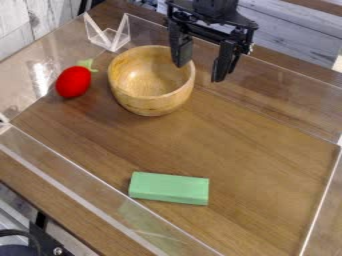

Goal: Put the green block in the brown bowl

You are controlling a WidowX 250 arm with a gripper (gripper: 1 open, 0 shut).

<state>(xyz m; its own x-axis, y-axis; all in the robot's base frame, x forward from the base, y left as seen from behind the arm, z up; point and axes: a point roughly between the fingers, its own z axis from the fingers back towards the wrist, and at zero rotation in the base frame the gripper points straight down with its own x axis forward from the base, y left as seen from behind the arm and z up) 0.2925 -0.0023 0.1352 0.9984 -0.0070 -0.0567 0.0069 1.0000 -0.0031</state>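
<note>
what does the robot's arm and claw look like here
The claw is all black: two long, narrow, straight fingers hanging from a blocky black housing with boxy, angular parts stacked on top. The finish looks matte, with no visible markings, labels or coloured parts. No loose cables can be made out at this size. The rest of the arm runs out of the top of the picture, so its shape cannot be told.

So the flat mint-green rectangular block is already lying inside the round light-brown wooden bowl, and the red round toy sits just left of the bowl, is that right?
Not quite. The camera view shows the flat mint-green rectangular block lying on the wooden tabletop near the front, well apart from the round light-brown wooden bowl, which is empty. The red round toy does sit just left of the bowl.
</note>
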